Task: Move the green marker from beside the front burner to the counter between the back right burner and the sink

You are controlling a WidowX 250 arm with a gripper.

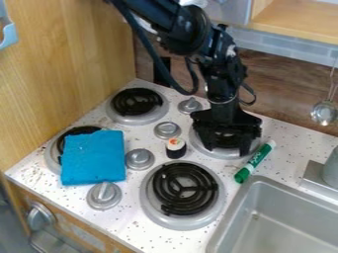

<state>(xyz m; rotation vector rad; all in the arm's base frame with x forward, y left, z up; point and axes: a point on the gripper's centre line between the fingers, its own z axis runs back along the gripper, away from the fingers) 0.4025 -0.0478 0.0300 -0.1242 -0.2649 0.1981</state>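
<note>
I saw the green marker (255,162) lying aslant on the table (290,141), between the far-right burner (210,149) and the sink (231,217). My gripper (228,150) hung over that burner, fingers spread wide, beside the marker. The toy sushi roll (176,148) stood upright among the burners and stove knobs (140,158); farther left, a folded blue cloth (94,158) partly covered another burner (53,154).

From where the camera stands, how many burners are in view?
4: a burner beneath the gripper, one partly under the cloth, one behind it, one nearest the camera.
</note>
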